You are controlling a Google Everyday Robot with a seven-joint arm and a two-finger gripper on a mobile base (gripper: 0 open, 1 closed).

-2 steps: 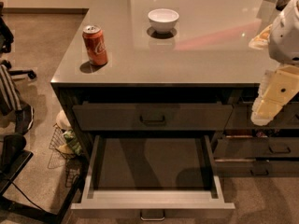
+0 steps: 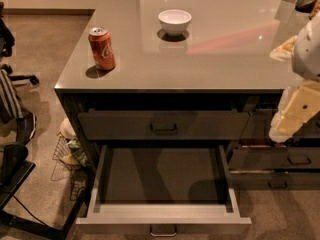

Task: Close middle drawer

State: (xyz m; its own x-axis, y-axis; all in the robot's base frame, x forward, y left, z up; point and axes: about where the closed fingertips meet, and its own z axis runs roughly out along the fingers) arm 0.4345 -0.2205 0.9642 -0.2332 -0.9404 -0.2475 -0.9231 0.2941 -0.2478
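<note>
The middle drawer [image 2: 162,218] is pulled far out toward me below the counter. Its pale grey inner walls and dark flat floor show, and it looks empty. Its small pull handle [image 2: 163,230] hangs at the bottom edge of the view. The closed top drawer [image 2: 162,125] sits above it. My gripper [image 2: 294,115] is a pale cream shape at the right edge, in front of the right-hand drawer fronts, level with the top drawer and to the right of the open drawer, not touching it.
On the grey countertop [image 2: 220,59] stand a red soda can [image 2: 102,48] near the left edge and a white bowl [image 2: 174,21] further back. Narrower dark drawer fronts [image 2: 295,159] lie to the right. A wire basket [image 2: 67,156] and chair parts [image 2: 12,129] crowd the floor at left.
The view has not changed. The gripper stays at the right edge at about the same height. The middle drawer is still as far open.
</note>
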